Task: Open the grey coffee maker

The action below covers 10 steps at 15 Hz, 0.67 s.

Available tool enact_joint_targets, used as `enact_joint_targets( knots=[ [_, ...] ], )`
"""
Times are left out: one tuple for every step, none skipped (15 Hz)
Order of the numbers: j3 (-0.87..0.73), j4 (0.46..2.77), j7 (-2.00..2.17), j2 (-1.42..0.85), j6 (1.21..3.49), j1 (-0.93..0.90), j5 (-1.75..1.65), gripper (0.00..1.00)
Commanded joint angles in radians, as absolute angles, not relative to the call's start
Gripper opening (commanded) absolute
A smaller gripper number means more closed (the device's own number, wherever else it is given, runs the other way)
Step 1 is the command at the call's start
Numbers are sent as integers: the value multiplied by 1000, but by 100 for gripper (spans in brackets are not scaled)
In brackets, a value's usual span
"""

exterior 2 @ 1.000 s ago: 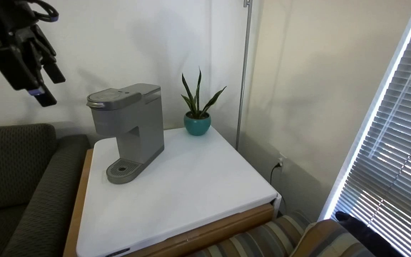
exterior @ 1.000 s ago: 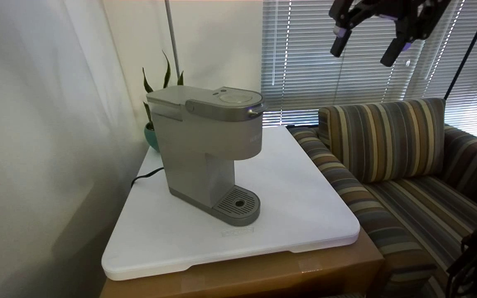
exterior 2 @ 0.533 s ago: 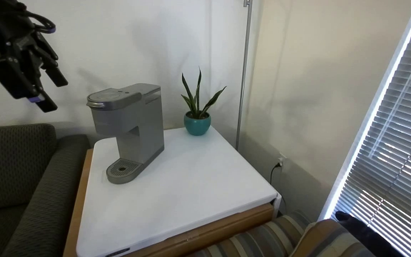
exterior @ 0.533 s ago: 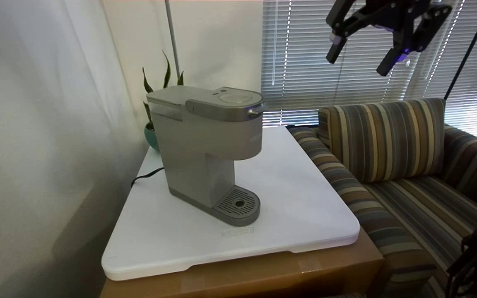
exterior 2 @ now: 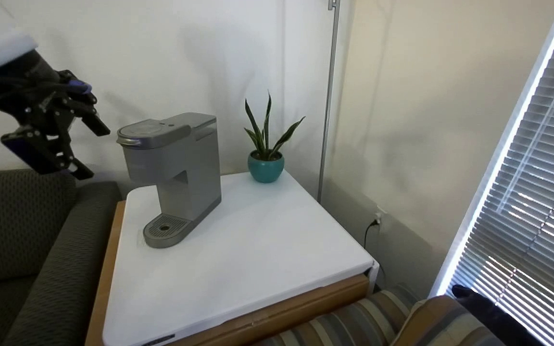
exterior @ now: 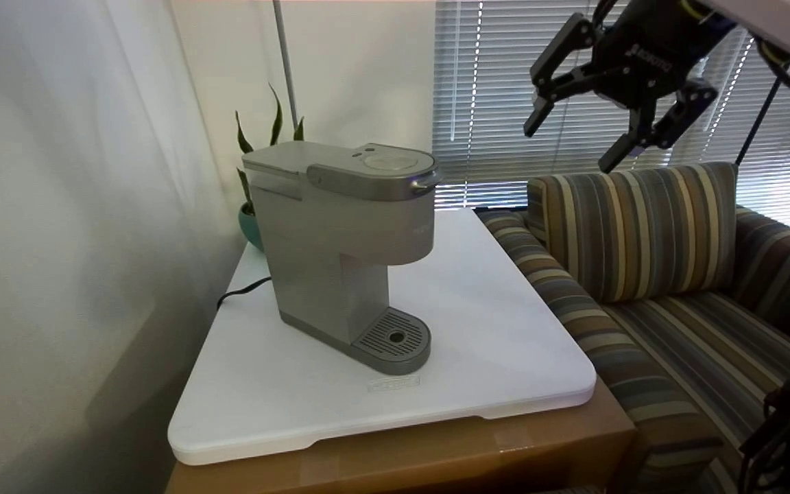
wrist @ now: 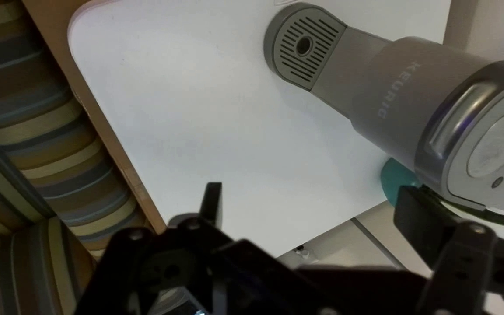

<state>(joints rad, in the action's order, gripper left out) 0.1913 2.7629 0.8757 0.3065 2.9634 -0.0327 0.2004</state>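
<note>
The boxy grey coffee maker [exterior: 340, 226] stands upright on a white tabletop, its top lid [exterior 2: 154, 132] down. A shiny handle [wrist: 460, 116] juts from the lid's front edge. In the wrist view the machine fills the upper right, drip tray [wrist: 304, 48] pointing up and left. My gripper [exterior: 568, 148] hangs in the air off the front of the machine, around lid height, apart from it in both exterior views. Its black fingers [wrist: 211, 201] are spread wide, with nothing between them.
Behind the machine sits a teal pot [exterior 2: 266, 168] with a spiky plant. A black cord [exterior: 244, 291] runs off the tabletop [exterior: 505, 357]. Beside the table is a striped armchair [exterior: 635, 240]; a dark sofa [exterior 2: 22, 216] and a thin metal pole [exterior 2: 329, 96] also stand close by.
My gripper has come down and moved closer to the coffee maker, bringing more of the arm into both exterior views. Its fingers stay spread. The coffee maker has not moved.
</note>
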Motion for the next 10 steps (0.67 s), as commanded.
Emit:
enact_joint_targets(
  knots=[
    [197, 2761, 866, 306, 2961, -29, 211, 100],
    [198, 2758, 866, 310, 2960, -29, 211, 100],
    [208, 2757, 873, 318, 2942, -10, 192, 100],
    [213, 2742, 871, 304, 2936, -1, 179, 100],
    [230, 2728, 884, 287, 2935, 22, 153, 100],
    [236, 2715, 884, 273, 2940, 28, 141, 100],
    [246, 2695, 889, 253, 2945, 41, 123, 100],
    [254, 2673, 905, 230, 2950, 51, 95, 100],
    [261, 2649, 908, 211, 2950, 56, 80, 100],
    [269, 2627, 919, 191, 2952, 65, 58, 100]
  ],
)
